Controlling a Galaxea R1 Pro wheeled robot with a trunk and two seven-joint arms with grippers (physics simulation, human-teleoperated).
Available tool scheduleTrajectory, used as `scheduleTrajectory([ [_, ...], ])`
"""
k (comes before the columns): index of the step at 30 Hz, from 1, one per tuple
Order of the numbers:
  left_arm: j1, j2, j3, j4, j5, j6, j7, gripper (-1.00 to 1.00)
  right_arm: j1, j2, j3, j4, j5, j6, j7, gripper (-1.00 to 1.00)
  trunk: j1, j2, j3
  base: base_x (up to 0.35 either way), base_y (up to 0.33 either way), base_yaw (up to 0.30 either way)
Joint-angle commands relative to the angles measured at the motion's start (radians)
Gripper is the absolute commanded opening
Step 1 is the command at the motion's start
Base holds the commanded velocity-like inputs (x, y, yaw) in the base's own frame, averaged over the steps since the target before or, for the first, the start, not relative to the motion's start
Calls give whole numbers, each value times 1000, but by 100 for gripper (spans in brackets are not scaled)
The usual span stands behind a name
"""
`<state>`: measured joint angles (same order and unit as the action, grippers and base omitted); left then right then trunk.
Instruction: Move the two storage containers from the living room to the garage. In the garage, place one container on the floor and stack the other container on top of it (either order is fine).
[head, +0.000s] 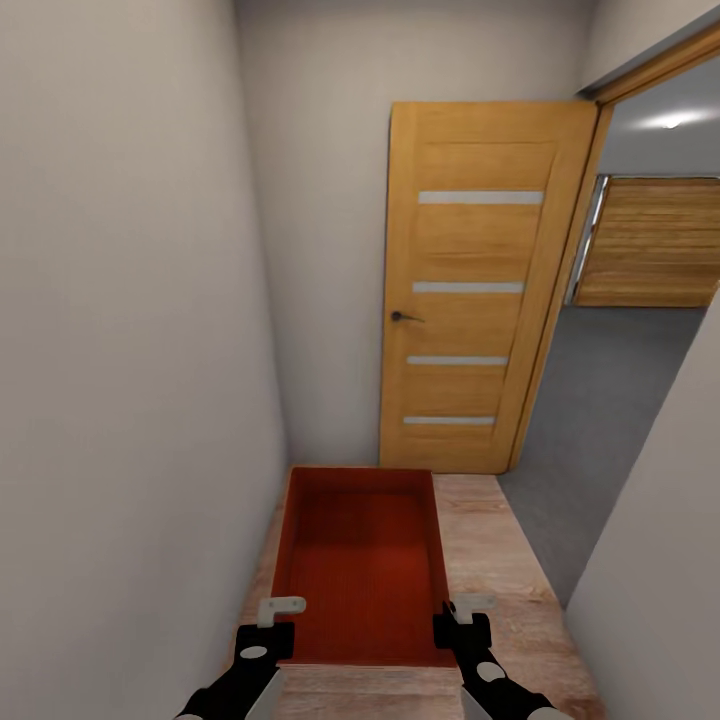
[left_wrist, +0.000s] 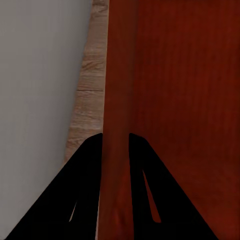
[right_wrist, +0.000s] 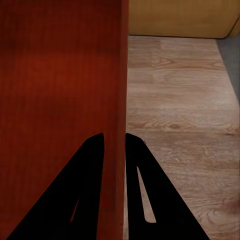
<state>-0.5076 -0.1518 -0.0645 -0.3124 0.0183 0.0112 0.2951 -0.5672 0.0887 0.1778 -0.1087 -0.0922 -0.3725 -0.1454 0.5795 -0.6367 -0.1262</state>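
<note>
we are carrying one bin (head: 362, 570) out in front of us, low over the wood floor (head: 490, 570) of a narrow hallway. the left gripper (head: 281, 607) is pinched on its left wall and the right gripper (head: 470, 604) on its right wall, each straddling the thin rim, so the load stays level between the arms. the wooden door (head: 480, 300) stands open against the end wall, and through the doorway on the right lies the grey garage floor (head: 600, 420), so a right turn looks to come next.
</note>
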Motion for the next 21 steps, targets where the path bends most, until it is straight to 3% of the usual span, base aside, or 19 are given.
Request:
scheduleTrajectory([
  [1,0,6,-26,12,16,3,12,-100,-2,-3,6,-2,0,-94,-3,-100,1,-1,-2,322,0,0],
  [16,0,6,-26,12,17,3,12,-100,-2,-3,6,-2,2,-95,-3,-100,1,-1,-2,322,0,0],
  [21,0,6,-26,12,17,3,12,-100,-2,-1,6,-2,-1,-95,-5,-100,1,-1,-2,322,0,-129],
])
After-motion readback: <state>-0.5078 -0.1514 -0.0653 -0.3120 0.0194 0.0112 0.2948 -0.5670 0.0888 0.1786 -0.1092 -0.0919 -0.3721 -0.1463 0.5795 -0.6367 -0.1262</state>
